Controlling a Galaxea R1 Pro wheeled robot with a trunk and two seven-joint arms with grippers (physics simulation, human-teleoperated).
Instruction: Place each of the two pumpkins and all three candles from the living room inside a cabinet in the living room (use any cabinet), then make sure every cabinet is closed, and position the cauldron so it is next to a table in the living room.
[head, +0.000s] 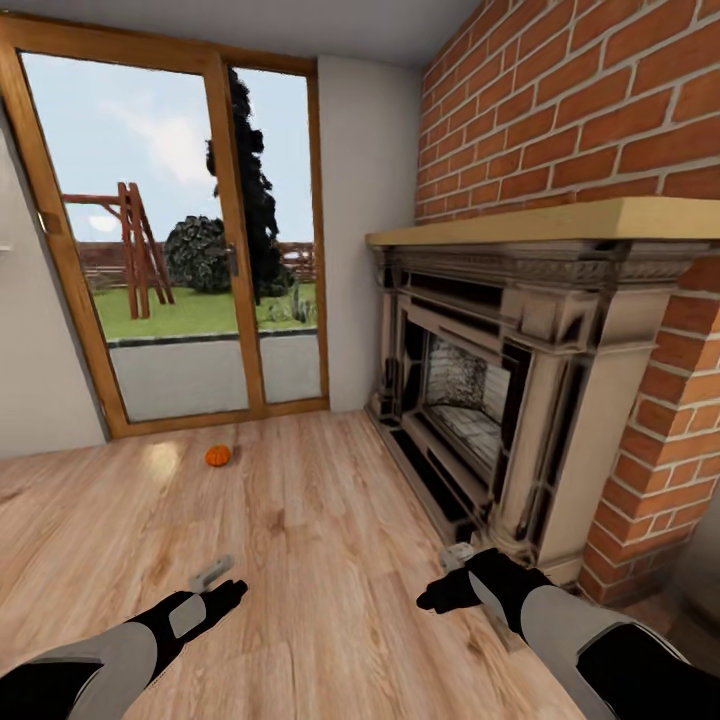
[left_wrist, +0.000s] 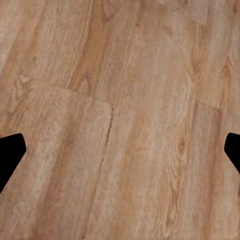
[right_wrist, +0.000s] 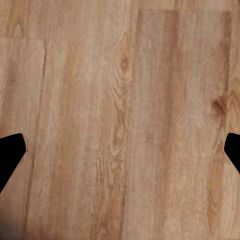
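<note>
Ahead on floor | pumpkin (head: 217, 456) lies beyond our left hand (head: 213, 574), the nearer; both hands spread, right hand (head: 455, 560) empty

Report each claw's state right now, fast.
Left claw: open, holding nothing, over bare wooden floor.
Right claw: open, holding nothing, over the same floor.

A stone fireplace (head: 480, 400) with a pale wooden mantel (head: 560, 222) stands against a red brick wall (head: 570, 100). Beside it, a wood-framed glass door (head: 175, 240) shows a lawn, trees and a wooden swing frame (head: 125, 245). Light wooden floor (head: 320, 530).
</note>
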